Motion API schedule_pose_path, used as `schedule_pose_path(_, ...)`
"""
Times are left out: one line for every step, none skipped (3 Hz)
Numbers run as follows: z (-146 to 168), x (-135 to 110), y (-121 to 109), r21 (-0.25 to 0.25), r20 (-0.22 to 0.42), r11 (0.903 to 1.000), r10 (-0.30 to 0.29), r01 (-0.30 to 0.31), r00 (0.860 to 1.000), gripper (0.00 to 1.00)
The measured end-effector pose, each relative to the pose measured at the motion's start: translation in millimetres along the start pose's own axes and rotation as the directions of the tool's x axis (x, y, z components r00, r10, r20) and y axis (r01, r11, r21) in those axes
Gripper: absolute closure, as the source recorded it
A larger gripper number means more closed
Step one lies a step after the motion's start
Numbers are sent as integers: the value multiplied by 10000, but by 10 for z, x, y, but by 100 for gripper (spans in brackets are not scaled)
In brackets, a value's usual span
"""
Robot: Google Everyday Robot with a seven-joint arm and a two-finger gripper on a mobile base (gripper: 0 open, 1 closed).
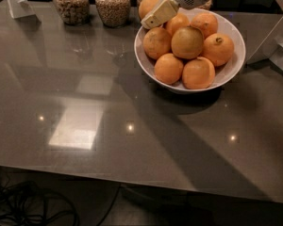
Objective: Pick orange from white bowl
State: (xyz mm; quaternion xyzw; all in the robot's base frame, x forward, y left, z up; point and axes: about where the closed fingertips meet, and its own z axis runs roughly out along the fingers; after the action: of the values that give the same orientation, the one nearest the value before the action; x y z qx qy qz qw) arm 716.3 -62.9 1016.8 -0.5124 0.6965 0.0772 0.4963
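Observation:
The white bowl [238, 65] stands at the back right of the dark table and holds several oranges. A dull yellow-brown one [187, 42] sits on top in the middle, and one with a dark stem dot [218, 48] lies to its right. A bright orange [147, 4] shows just above and behind the bowl's back-left rim. My gripper [156, 13] reaches in from the top right, and its cream tip lies across that orange's right side. The far side of the gripper is hidden, so I cannot tell whether it holds the orange.
Two glass jars [71, 4] [112, 4] of dry goods stand at the back left of the bowl. A white stand [18, 1] is at the far left corner, and a white frame [279, 41] at the right edge. Cables lie on the floor below the table's front edge.

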Motion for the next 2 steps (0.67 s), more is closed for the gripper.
schedule_pose_path(113,26,17,-228,-218,9997,51,-56,9997,17)
schedule_pose_path(220,80,49,-458,-408,9988,146,-165,9991,19)
